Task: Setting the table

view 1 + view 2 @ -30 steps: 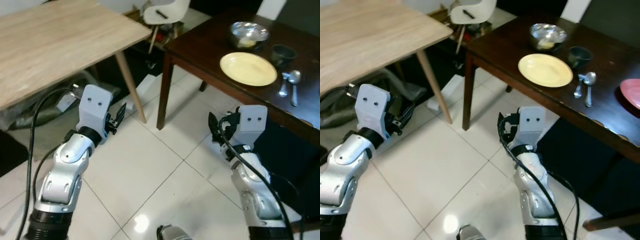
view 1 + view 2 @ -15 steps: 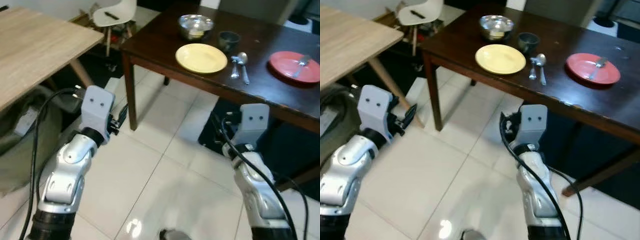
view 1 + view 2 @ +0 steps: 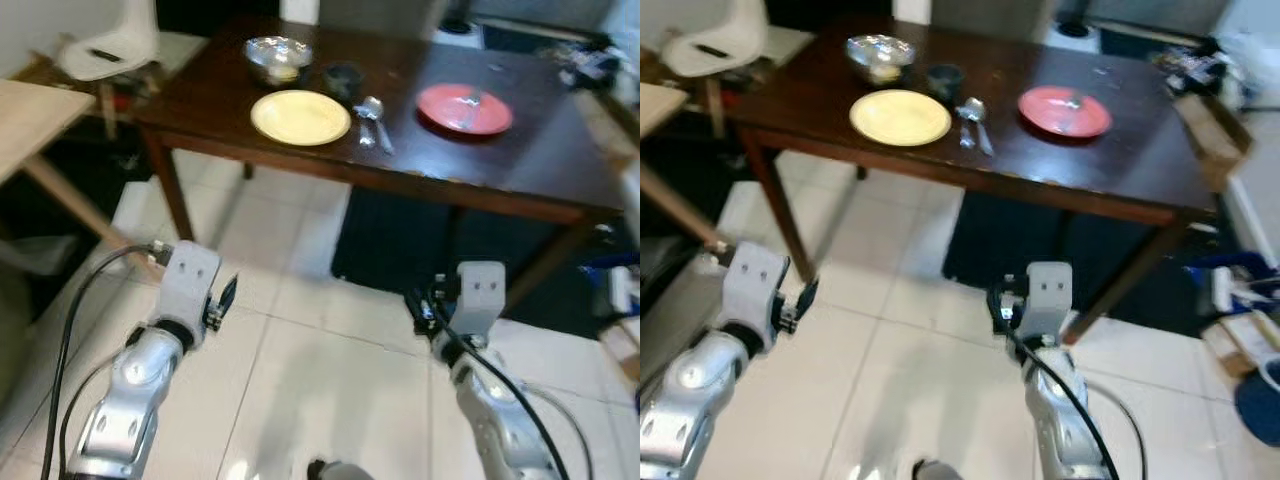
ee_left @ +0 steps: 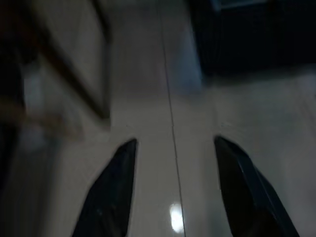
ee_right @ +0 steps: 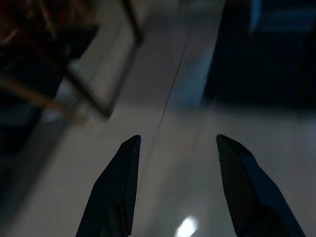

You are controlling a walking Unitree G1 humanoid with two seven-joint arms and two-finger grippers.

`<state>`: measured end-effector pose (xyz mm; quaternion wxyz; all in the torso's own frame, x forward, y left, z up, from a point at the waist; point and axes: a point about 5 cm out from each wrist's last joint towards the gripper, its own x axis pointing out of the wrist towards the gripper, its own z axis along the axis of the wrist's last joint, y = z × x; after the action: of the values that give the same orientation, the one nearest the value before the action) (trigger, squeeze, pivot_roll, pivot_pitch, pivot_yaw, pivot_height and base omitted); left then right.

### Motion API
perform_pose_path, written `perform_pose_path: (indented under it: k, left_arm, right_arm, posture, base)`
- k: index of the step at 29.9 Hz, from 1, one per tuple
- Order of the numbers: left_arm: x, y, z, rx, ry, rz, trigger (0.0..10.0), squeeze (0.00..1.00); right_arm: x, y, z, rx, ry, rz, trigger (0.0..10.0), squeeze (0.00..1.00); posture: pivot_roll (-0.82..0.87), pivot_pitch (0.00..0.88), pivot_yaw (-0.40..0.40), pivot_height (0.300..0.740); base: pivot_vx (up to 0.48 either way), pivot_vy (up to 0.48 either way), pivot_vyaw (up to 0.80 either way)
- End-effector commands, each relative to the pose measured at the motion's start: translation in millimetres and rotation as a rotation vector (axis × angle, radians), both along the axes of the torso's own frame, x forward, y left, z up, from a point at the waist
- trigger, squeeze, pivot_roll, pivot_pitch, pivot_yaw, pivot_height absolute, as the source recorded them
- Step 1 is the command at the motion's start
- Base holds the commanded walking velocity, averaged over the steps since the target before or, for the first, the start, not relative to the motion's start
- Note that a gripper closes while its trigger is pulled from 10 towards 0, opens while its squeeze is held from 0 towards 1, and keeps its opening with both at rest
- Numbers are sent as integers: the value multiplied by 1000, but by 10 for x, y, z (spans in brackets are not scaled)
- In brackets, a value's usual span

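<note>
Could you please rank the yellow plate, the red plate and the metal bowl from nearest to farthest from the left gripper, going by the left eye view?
From the left gripper, low over the tiled floor:
1. Yellow plate, at the dark table's near edge.
2. Metal bowl, behind the yellow plate, near the far corner.
3. Red plate, farther along the table toward the robot's right.

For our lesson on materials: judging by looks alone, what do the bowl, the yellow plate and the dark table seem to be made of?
Bowl: probably polished metal, silvery with bright mirror-like glints.
Yellow plate: possibly glazed ceramic or plastic; a smooth, even pale-yellow surface, too blurred to decide.
Dark table: likely wood with a dark, glossy varnish; soft reflections show on its top, and the legs match in colour.
</note>
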<state>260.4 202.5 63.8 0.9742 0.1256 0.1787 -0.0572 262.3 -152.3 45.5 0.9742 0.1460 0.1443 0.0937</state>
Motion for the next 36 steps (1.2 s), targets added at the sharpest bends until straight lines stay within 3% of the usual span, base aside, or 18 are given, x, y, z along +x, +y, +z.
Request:
perform_pose_path:
  k: [1, 4, 7, 14, 15, 24, 31, 32, 36]
  left_arm:
    - [-130, 171, -240, 6, 103, 67, 10000, 200]
    - [-303, 300, -461, 1, 191, 125, 10000, 200]
    - [-382, 307, -541, -12, 218, 141, 10000, 196]
    - [-387, 267, -548, -39, 214, 137, 10000, 133]
    - [-382, 255, -545, -45, 212, 133, 10000, 0]
    - [-308, 136, -522, -120, 166, 70, 10000, 0]
    - [-248, 125, -448, -89, 93, 51, 10000, 0]
    - [-191, 119, -376, -48, 25, 39, 10000, 0]
    - [-80, 90, -190, 2, -86, 36, 10000, 0]
  right_arm:
    - [-37, 59, -136, 91, 50, 37, 10000, 0]
    - [-79, 103, -297, 198, 110, 50, 10000, 0]
    - [-99, 119, -361, 200, 129, 71, 10000, 0]
    - [-72, 128, -305, 218, 96, 83, 10000, 0]
    - [-65, 123, -291, 222, 89, 83, 10000, 0]
    - [-66, 12, -342, 222, 72, 71, 10000, 0]
    - [-60, -3, -321, 175, 60, 75, 10000, 0]
    - [-19, -9, -235, 128, 15, 85, 10000, 0]
    - [78, -9, 29, 83, -107, 104, 10000, 0]
  posture:
    - [-85, 45, 26, 740]
    - [-82, 48, 22, 740]
    - [-74, 49, 18, 740]
    - [-78, 52, 13, 740]
    - [-78, 52, 13, 740]
    - [-88, 55, 15, 740]
    - [-94, 57, 15, 740]
    - [-97, 55, 14, 740]
    - [-99, 56, 15, 740]
  base:
    - [0, 0, 0]
    - [0, 0, 0]
    - [0, 0, -800]
    - [0, 0, -800]
    - [0, 0, -800]
    - [0, 0, -800]
    - [0, 0, -457]
    - [0, 0, 0]
    - [179, 0, 0]
